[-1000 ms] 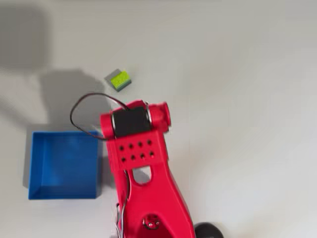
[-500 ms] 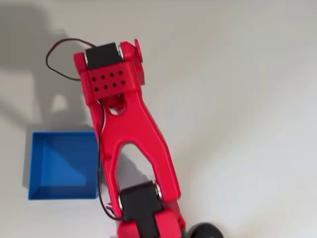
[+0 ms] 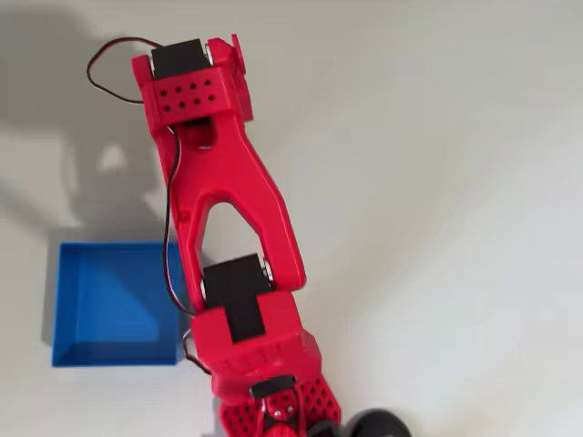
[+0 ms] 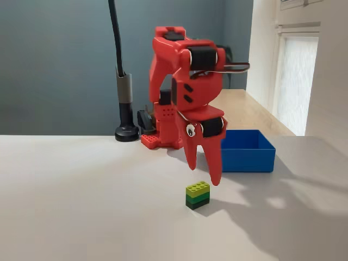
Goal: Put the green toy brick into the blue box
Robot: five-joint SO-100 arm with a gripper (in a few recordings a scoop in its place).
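1. as seen in the overhead view, the red arm stretches from the bottom edge up toward the top left, over the pale table. its black servo and perforated wrist block sit near the top.
2. same view: the blue box rests on the table at the left, just beside the arm's lower segment. a thin dark cable loops out from the wrist.
3. fixed view: the gripper points down with its two red fingers spread apart, holding nothing.
4. fixed view: the green toy brick sits upright on the table directly under the fingertips, close below them; contact cannot be judged.
5. fixed view: the blue box stands behind and to the right of the brick, apart from it.
6. fixed view: a black pole on a round base stands behind the arm, left of it.
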